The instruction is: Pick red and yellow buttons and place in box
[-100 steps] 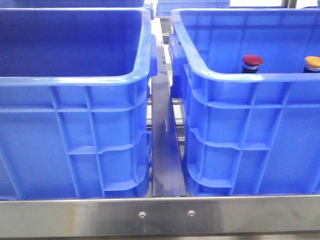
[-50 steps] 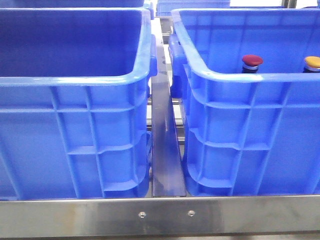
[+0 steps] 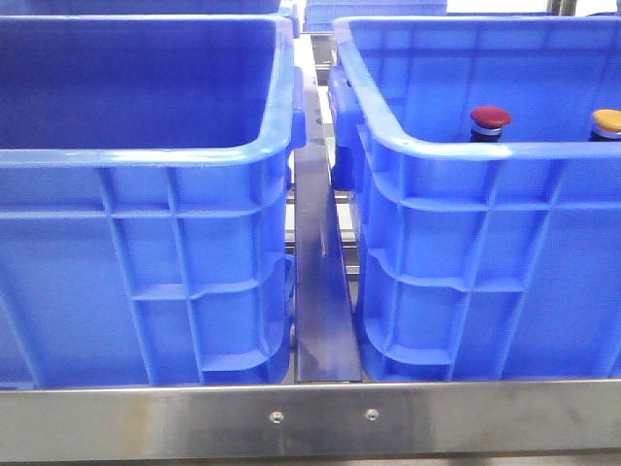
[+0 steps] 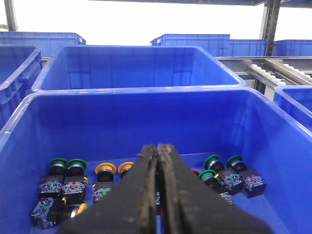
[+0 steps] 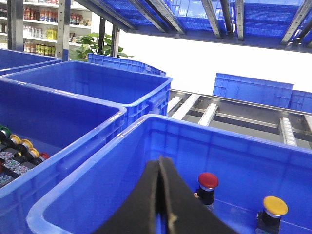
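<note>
Front view shows two large blue plastic crates with ribbed sides standing side by side on a steel roller frame (image 3: pixel 320 417). In the right-hand crate (image 3: pixel 466 282) a glossy red mushroom-head push button (image 3: pixel 490 120) and a yellow-orange mushroom-head push button (image 3: pixel 607 122) stand upright, just beyond that crate's near rim, the yellow one further from the left-hand crate (image 3: pixel 146 282). No arm shows here. I cannot make out a scuff on either rim, so which crate counts as the goal box is not settled from this view.

Left wrist view looks down into a crate holding a loose pile of green-capped and yellow-capped switch assemblies (image 4: pixel 68 183) on its floor. The left hand (image 4: pixel 158 195) hangs above them, fingers pressed together, grasping nothing.

Right wrist view has the right hand (image 5: pixel 163 200) clenched and empty too, poised over the right-hand crate's near wall, with the red button just beyond its tips and the yellow button beside that.

The step in hand looks like the approach to a first pick. To do it well, the right hand should release its fingers before descending, come straight down over the red cap, and close on the dark body below the dome, since the glossy cap would likely slip.
</note>
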